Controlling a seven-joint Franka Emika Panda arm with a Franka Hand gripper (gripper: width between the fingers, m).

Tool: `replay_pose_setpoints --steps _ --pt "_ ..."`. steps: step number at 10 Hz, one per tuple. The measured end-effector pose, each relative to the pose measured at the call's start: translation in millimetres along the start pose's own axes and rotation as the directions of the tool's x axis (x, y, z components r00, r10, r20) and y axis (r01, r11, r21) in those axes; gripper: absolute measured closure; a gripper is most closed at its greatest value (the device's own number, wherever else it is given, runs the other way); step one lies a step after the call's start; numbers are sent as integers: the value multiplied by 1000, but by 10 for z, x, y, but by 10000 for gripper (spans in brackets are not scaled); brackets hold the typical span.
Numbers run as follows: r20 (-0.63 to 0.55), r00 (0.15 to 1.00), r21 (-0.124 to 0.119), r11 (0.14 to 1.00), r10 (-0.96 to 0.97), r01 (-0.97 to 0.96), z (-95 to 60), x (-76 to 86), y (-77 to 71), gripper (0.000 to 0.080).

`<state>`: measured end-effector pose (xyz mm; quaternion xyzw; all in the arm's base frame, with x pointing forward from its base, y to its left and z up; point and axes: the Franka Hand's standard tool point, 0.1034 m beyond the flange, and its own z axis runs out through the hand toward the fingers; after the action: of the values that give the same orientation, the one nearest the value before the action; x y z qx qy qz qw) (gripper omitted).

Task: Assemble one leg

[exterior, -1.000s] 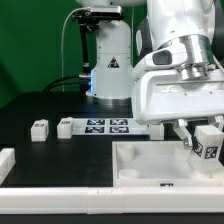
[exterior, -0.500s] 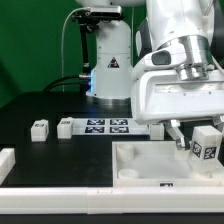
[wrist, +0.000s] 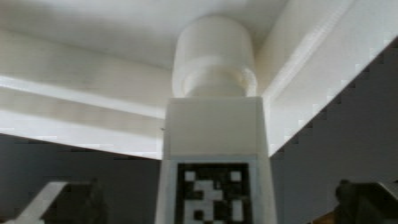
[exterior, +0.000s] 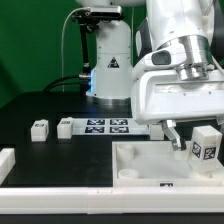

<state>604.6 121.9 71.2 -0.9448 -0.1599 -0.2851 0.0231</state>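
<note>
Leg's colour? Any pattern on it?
White leg, black-and-white square tag on its face. Wrist view shows it best.

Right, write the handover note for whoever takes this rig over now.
Gripper: jaws open, the leg released; it is roughly upright with its tag facing the exterior camera.
Where: the leg is at the tray-like piece, at its corner on the exterior view's right. In the wrist view its round end points into that corner. It already touches the tray.
Done: the leg is picked up and brought to the tray.
Left: probably seat it in that corner.
Also: two small white parts lie on the table beside the marker board.
</note>
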Motion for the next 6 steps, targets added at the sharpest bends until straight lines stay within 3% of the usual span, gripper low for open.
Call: replay_pose_setpoints --steps 2,4,6 --pt "0 1000 0 1000 0 0 0 0 0 150" --pt "50 999 16 1000 -3 2 14 -15 -38 150" --pt "54 999 12 1000 6 -7 -2 0 -3 150"
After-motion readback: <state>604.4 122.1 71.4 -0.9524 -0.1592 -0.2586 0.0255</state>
